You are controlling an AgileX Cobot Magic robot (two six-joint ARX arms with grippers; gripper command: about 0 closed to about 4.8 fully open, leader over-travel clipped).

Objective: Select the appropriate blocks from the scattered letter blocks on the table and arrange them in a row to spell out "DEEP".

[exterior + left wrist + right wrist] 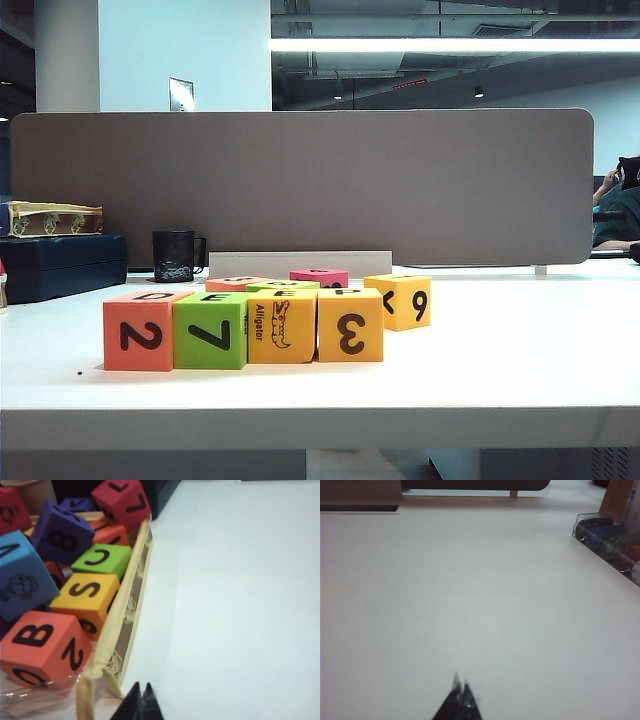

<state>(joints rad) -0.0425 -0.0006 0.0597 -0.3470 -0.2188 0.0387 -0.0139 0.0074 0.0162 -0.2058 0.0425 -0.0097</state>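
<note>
Blocks [243, 330] rowed, apart from both closed hands [140, 696] [459, 686]

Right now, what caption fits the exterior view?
Four blocks in a row on the table: red, green, yellow, amber; no gripper visible.

Only fingertips show: left tool [141, 696] and right tool [460, 692] each have two slim, black, tapering points.

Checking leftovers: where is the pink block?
Exterior view: the pink block sits mid-table behind the front row, between the lime-green block and the amber 6 block.
</note>
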